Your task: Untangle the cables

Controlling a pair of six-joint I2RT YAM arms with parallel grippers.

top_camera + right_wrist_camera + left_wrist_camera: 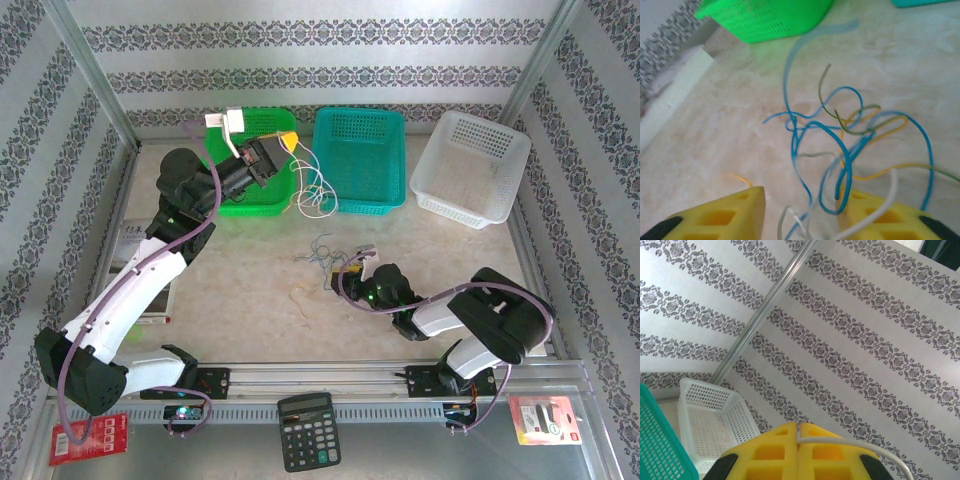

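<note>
My left gripper [287, 141] is raised over the right rim of the green basket [232, 200]. Its yellow fingers [767, 450] are shut on a whitish cable [850, 441]. That whitish cable [315, 195] hangs down in loops between the green and teal baskets. A tangle of thin blue, yellow, greenish and white cables [840, 135] lies on the table in front of my right gripper [805, 192], which is open. Some strands run between its fingers. The tangle [322, 255] sits mid-table just ahead of the right gripper [340, 272]. A pale loose wire [300, 294] lies beside it.
A teal basket [360, 190] and a white basket [470, 200] stand at the back, right of the green one. The white basket [710, 425] and the teal basket's edge [660, 450] appear under the left wrist. A calculator [308, 430] lies on the near rail.
</note>
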